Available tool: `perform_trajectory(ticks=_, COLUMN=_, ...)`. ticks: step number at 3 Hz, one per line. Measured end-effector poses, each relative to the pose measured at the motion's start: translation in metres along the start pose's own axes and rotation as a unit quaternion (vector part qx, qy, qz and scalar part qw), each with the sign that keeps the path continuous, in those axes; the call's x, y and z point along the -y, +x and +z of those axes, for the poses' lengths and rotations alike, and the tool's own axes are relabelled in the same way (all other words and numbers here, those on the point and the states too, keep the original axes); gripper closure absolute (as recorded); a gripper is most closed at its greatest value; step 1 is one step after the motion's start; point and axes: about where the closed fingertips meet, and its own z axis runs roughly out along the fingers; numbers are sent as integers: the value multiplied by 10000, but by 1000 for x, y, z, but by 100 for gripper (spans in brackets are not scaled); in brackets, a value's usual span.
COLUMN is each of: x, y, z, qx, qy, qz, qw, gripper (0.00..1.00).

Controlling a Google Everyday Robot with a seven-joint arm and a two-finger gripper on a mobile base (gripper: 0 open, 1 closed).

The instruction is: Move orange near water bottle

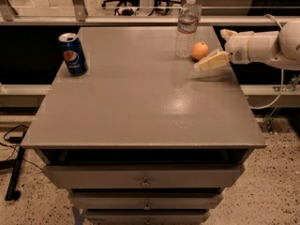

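The orange (200, 50) rests on the grey table (140, 102) at the far right, just to the right of the clear water bottle (187, 27), which stands upright with its white cap on. No gap shows between them. My gripper (215, 48) reaches in from the right edge, just right of the orange. It is open and empty. One cream finger (212, 61) lies low in front of the orange and the other (228, 33) is off to its right.
A blue Pepsi can (73, 54) stands upright at the table's far left. Drawers (145, 177) sit under the table front. A glass partition and rail (131, 18) run behind the table, and a cable (276, 93) hangs at the right.
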Motion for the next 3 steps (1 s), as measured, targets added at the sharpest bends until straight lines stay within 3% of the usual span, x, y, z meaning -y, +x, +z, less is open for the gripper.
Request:
perform_trajectory(ticks=2, x=-26, y=-31, z=-98, qx=273, qy=-235, qz=-285, qw=9989, gripper=0)
perform_trajectory(ticks=3, x=-29, y=-30, z=-102, qx=267, qy=-279, qz=-285, qw=9988, gripper=0)
